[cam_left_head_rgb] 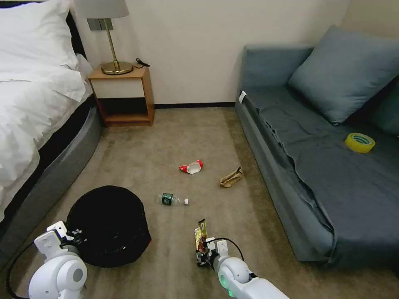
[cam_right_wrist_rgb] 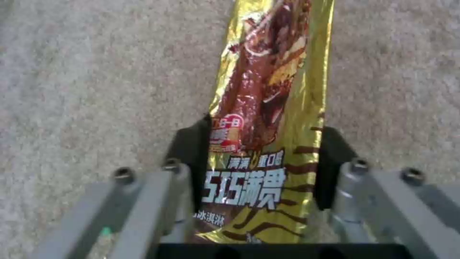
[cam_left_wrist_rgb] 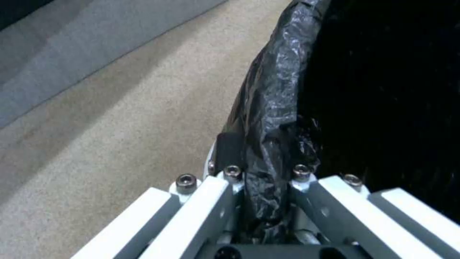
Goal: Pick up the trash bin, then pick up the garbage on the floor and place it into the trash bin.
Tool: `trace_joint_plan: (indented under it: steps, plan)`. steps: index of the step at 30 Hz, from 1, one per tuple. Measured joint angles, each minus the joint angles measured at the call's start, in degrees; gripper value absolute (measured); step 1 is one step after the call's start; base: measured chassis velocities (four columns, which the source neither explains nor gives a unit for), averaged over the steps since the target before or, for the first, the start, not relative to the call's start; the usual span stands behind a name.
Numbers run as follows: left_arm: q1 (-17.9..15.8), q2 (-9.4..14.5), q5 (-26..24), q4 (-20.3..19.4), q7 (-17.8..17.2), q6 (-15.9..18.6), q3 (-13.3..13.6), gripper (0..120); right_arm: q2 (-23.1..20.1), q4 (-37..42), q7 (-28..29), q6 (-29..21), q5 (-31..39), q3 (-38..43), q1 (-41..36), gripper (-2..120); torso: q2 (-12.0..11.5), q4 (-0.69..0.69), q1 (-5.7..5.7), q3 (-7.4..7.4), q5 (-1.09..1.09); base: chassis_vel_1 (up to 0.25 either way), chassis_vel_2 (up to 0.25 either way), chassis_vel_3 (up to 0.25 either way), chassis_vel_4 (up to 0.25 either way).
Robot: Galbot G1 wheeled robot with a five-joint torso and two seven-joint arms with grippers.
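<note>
Head view: bin (cam_left_head_rgb: 109, 224) is sitting at lower left on the floor (cam_left_head_rgb: 166, 141), the left gripper (cam_left_head_rgb: 74, 237) meeting its near rim; wrapper (cam_left_head_rgb: 201, 235) is lying at bottom centre, the right gripper (cam_left_head_rgb: 203, 252) sitting over its near end; bottle (cam_left_head_rgb: 173, 199), red pack (cam_left_head_rgb: 191, 167) and paper (cam_left_head_rgb: 231, 177) are lying mid-frame, well apart. Left wrist view: left gripper (cam_left_wrist_rgb: 262, 158) is pinching the bin (cam_left_wrist_rgb: 278, 90) rim, its jaws narrow on the black liner. Right wrist view: right gripper (cam_right_wrist_rgb: 261, 162) is straddling the wrapper (cam_right_wrist_rgb: 268, 108), its jaws wide at either long edge; the wrapper's long axis is running straight away from the jaws, so this arm is nearest.
</note>
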Motion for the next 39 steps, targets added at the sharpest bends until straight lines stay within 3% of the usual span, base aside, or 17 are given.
trace_joint_plan:
  steps: [10, 23, 27, 29, 34, 37, 39]
  plan:
    - [-0.1, 0.0, 0.1, 0.1, 0.0, -0.1, 0.1, 3, -0.5, 0.9, 0.0, 1.1, -0.7, -0.1, -0.2, 1, 0.0, 0.00, 0.00, 0.00, 0.00, 0.000, 0.000, 0.000, 0.000]
    - [0.1, 0.0, -0.3, -0.4, 0.0, -0.2, 0.7, 3, -3.1, 6.7, 1.3, 2.8, 1.3, 0.7, 0.1, 0, 0.0, 0.00, 0.00, 0.00, 0.00, 0.000, 0.000, 0.000, 0.000]
    - [0.2, -0.2, -0.4, -0.7, 0.0, -0.2, 1.6, 3, -6.5, 13.8, 3.0, 3.0, 5.9, 1.3, 1.3, 0, 0.0, 0.00, 0.00, 0.00, 0.00, 0.000, 0.000, 0.000, 0.000]
    - [0.5, -0.5, -0.1, -1.3, 0.0, -0.2, 3.2, 3, -10.9, 27.4, 7.8, 1.9, 14.7, 0.8, 5.2, 0, 0.0, -0.02, 0.00, 0.00, -0.03, 0.000, 0.000, 0.000, 0.000]
    - [0.6, -1.2, 0.6, -1.8, -0.2, -0.2, 5.4, 3, -9.1, 36.3, 13.4, 0.3, 20.6, -3.2, 11.5, 0, 0.0, -0.01, 0.00, 0.00, -0.02, 0.000, 0.000, 0.000, 0.000]
    - [0.6, -1.3, 0.8, -1.8, -0.2, -0.2, 5.8, 3, -8.0, 37.1, 14.2, 0.3, 21.2, -4.4, 12.6, 0, 0.0, 0.00, 0.00, 0.00, 0.00, 0.000, 0.000, 0.000, 0.000]
    - [0.6, -2.1, 1.1, -2.1, -0.2, -0.2, 7.0, 3, -3.8, 37.8, 16.7, 0.4, 21.8, -10.3, 15.5, 0, 0.0, 0.00, 0.00, 0.00, -0.01, 0.000, 0.000, 0.000, 0.000]
